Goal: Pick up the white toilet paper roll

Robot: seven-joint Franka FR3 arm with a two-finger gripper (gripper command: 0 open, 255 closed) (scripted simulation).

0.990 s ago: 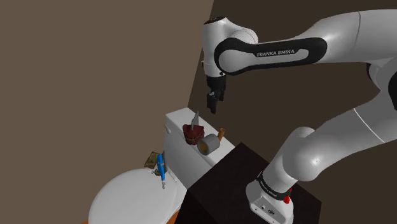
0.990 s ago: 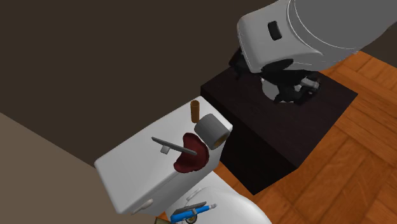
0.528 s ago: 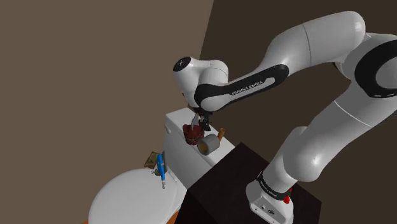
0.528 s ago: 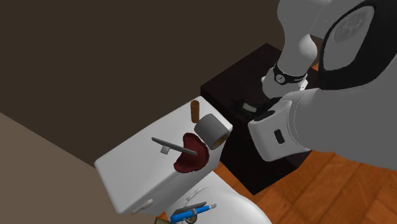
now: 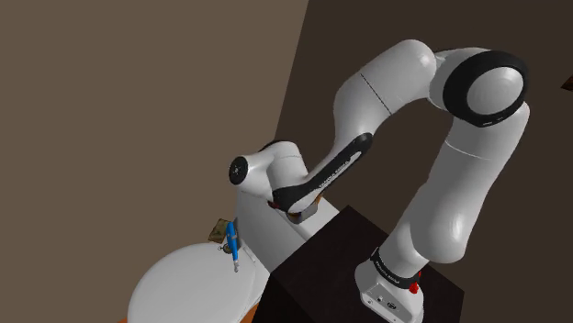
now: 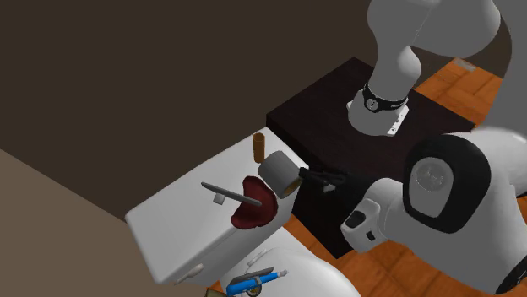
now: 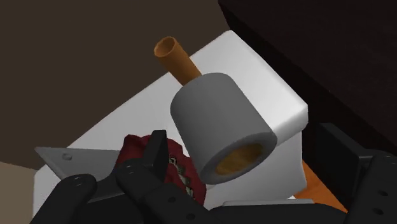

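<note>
Wrist view: gripper (image 7: 244, 131) spread wide, fingers straddling grey toilet paper roll (image 7: 216, 124), neither touching. Roll on its side on white tank lid (image 7: 254, 67), just ahead of palm. Best: ease deeper, centre, squeeze curved sides. Dark red object (image 7: 135, 151) crowds one finger.

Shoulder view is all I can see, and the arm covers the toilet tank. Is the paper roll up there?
Observer: Yes. The second exterior view shows the roll, drawn grey, lying on its side at the tank lid's end nearest the dark stand.
Operator: Has the claw got it?
Observer: Not yet. In the wrist view the gripper's fingers stand open, one on each side of the roll, not clasping it.
Operator: Anything close by?
Observer: A brown tube stands just beyond it.
</note>
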